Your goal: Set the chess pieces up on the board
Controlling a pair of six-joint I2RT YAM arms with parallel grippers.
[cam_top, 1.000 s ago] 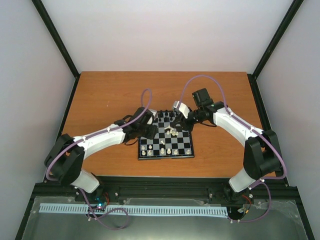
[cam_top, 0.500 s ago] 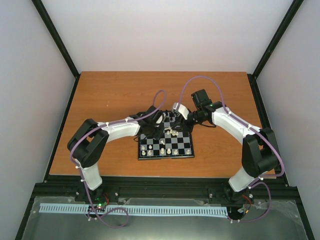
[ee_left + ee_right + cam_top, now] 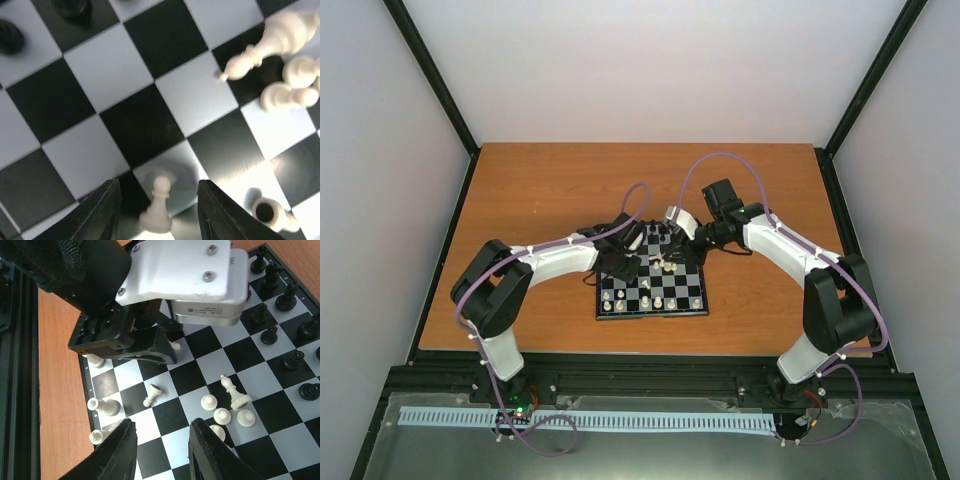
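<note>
A tiny cream-white pawn (image 3: 158,207) is flanked by the spread left gripper (image 3: 157,186) on the checkered black-and-grey chessboard (image 3: 125,130); the right gripper (image 3: 162,427) is held parted too.

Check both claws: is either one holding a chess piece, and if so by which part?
Nothing is held. The left claw is open around a white pawn without touching it; the right claw is open and empty.

Black-and-pale checkered board (image 3: 107,70), cream chess pieces (image 3: 159,207), black chess pieces (image 3: 270,334), orange-brown table (image 3: 540,190).

Checkered board (image 3: 688,283) mid-table: black chessmen (image 3: 270,334) upright along one edge, cream chessmen (image 3: 222,416) scattered, some toppled.
</note>
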